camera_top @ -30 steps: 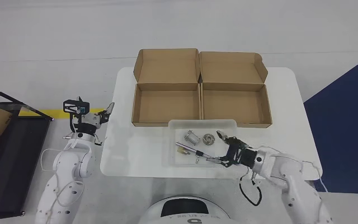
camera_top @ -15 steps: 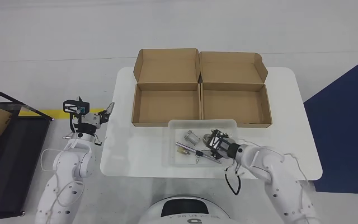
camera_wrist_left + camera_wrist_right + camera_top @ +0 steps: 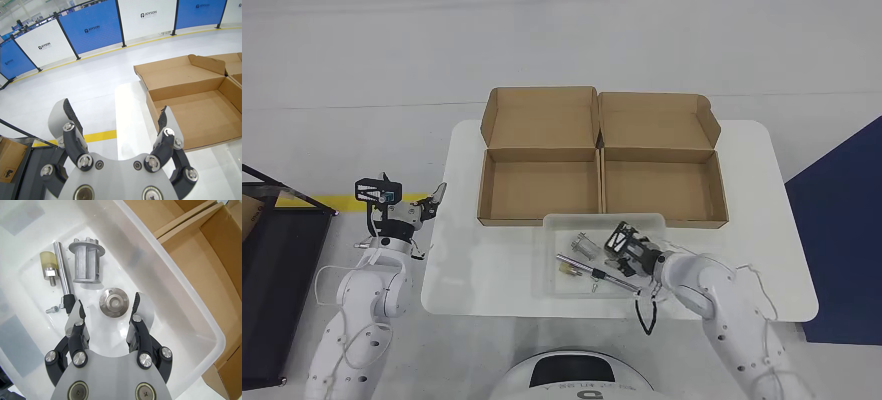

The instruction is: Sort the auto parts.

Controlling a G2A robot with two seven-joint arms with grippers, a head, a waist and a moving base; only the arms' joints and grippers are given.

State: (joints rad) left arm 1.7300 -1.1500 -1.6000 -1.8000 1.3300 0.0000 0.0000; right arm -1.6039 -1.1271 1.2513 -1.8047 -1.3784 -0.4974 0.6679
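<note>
A pale factory floor with blue and white partition panels [image 3: 98, 34] surrounds a white surface [image 3: 492, 270]. Two open cardboard boxes sit side by side at the upper centre of the top view, the left box [image 3: 539, 190] and the right box [image 3: 657, 190], both with nothing in them. Just below them is a clear plastic tray [image 3: 170, 264] that holds the auto parts: a flanged steel disc [image 3: 114, 303], a ribbed aluminium cylinder [image 3: 87, 260], a steel rod [image 3: 62, 270] with a black end, a yellow-capped stud [image 3: 48, 264] and a small bolt [image 3: 52, 310].

The right gripper [image 3: 108, 299] hangs over the tray with its fingers spread wide on either side of the disc, holding nothing. One finger is close to the rod's black end.

The left gripper [image 3: 115, 105] is at the centre left of the top view, off the edge of the surface. Its fingers are also wide and hold nothing.

The step in hand looks like picking up the disc. The disc lies flat and low, so the pads should go down almost to the tray floor and close across its full width, centred on the hub. The finger nearest the rod needs to stay clear of the rod and the bolt, or it may drag them along. Smooth metal can slip, so a firm squeeze and a straight lift over the tray wall seem wise. Which box the disc belongs in cannot be told.
</note>
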